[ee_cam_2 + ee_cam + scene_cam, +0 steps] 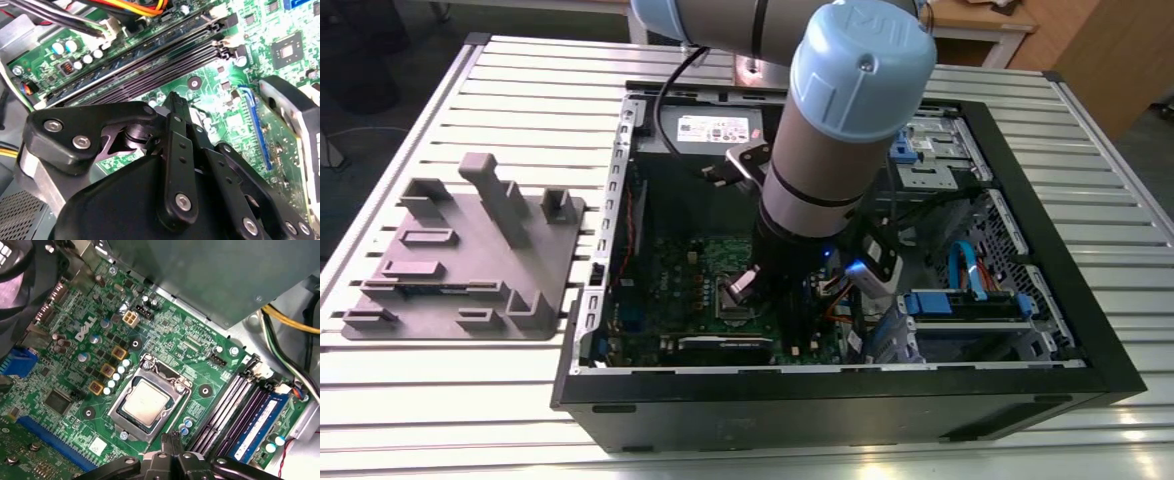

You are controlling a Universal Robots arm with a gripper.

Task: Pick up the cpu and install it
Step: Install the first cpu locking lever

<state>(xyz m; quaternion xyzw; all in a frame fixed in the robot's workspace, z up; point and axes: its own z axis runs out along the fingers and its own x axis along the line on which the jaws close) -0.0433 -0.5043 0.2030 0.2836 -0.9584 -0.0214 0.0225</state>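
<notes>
- Silver-grey, the cpu [147, 403] lay flat inside the socket [116, 414] on the green motherboard [190, 347]; seating looked done, though whether it was latched could not be told
- Gripper [172, 436] hovered just beside the socket, fingertips pressed together, holding nothing
- White lettering [82, 331] on the board and a label [714, 127] at the computer case's [854, 385] far end went unread
</notes>
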